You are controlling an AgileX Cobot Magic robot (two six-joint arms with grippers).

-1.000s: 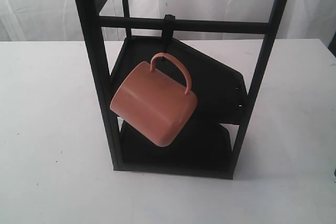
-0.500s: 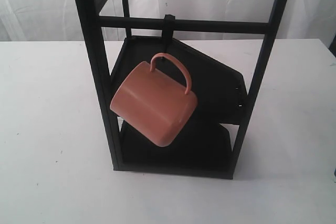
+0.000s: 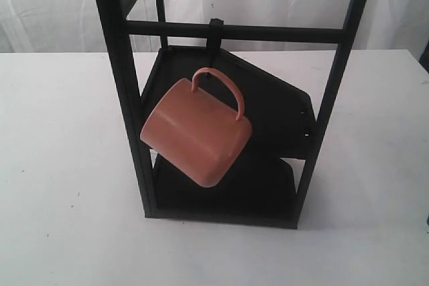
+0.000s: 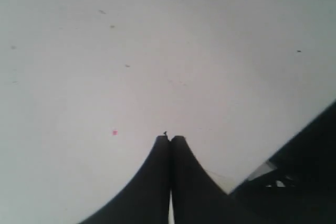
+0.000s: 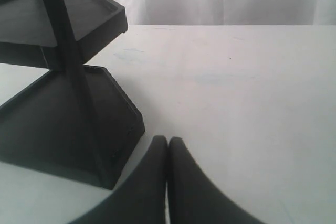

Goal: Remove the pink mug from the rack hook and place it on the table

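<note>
The mug [image 3: 194, 132] hangs by its handle from the hook [image 3: 213, 41], which is fixed to the crossbar of the rack [image 3: 124, 85]. It is tilted inside the rack's front opening, close to the rack's left post. It sits in front of the upper tray [image 3: 281, 98] and above the lower tray [image 3: 268, 192], clear of the table [image 3: 60, 165]. The mug's opening faces away and cannot be seen.

The rack stands on the table, with its trays jutting out behind the frame.

The right gripper [image 5: 167, 140] is low over the table, well to the right of the rack, with its fingertips pressed together and nothing between them. The left gripper [image 4: 170, 139] is over bare table, its jaws also together and empty. A dark shape fills one corner of the left wrist view, and I cannot tell what it is.
</note>
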